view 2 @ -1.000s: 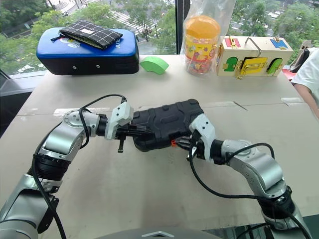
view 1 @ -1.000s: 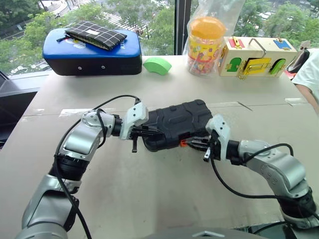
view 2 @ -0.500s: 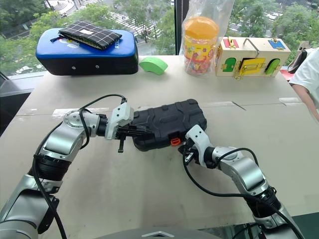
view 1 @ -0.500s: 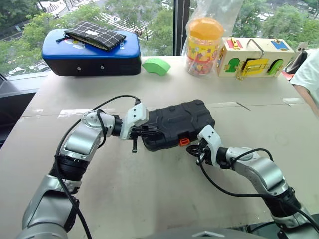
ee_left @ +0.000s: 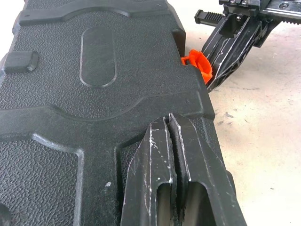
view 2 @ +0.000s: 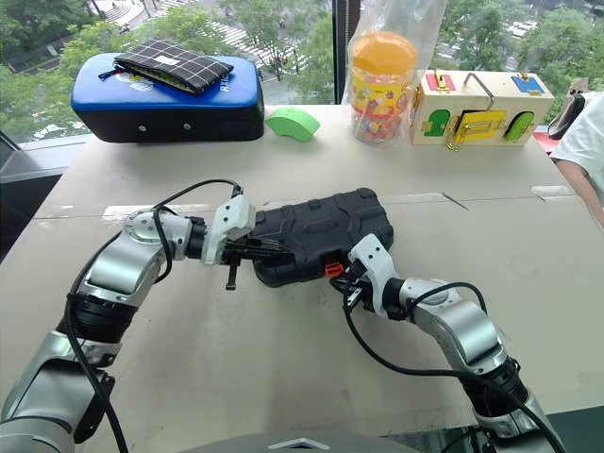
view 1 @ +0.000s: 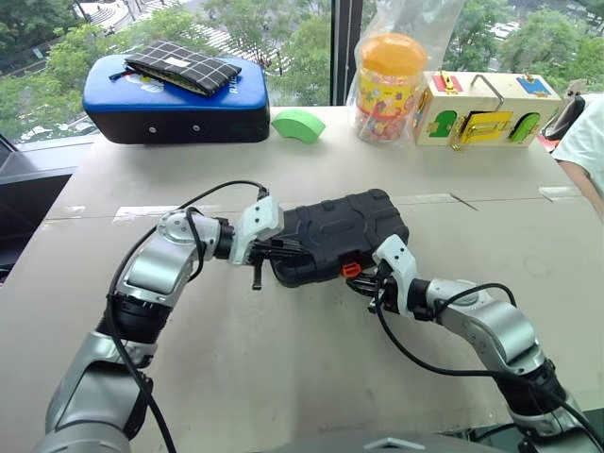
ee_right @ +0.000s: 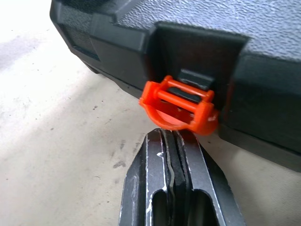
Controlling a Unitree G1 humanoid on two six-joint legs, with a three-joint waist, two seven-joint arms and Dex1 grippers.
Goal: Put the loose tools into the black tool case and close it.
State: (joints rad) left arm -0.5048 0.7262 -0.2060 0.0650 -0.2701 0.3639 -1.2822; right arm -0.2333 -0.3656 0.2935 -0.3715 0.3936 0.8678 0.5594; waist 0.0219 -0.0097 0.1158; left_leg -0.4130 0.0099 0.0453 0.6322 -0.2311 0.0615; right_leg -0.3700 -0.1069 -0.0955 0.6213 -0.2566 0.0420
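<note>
The black tool case (view 1: 342, 231) lies closed in the middle of the table, its orange latch (view 1: 351, 269) on the near edge. My left gripper (view 1: 286, 251) is shut, and in the left wrist view its tips (ee_left: 168, 121) rest on the ribbed lid at the case's left end. My right gripper (view 1: 366, 280) is shut too. In the right wrist view its tips (ee_right: 171, 135) sit just under the orange latch (ee_right: 181, 106), touching or nearly touching it. The loose tools are out of view.
Along the far edge stand a blue-topped black case (view 1: 175, 113) with a checked pouch (view 1: 184, 66), a green block (view 1: 297, 124), an orange-lidded jar (view 1: 389, 85) and a colourful wooden latch box (view 1: 486, 109). A person's white sleeve (view 1: 587, 142) shows at the right.
My right gripper has sunk and slid left, from beside the latch to just beneath it. The left gripper and the case have stayed put.
</note>
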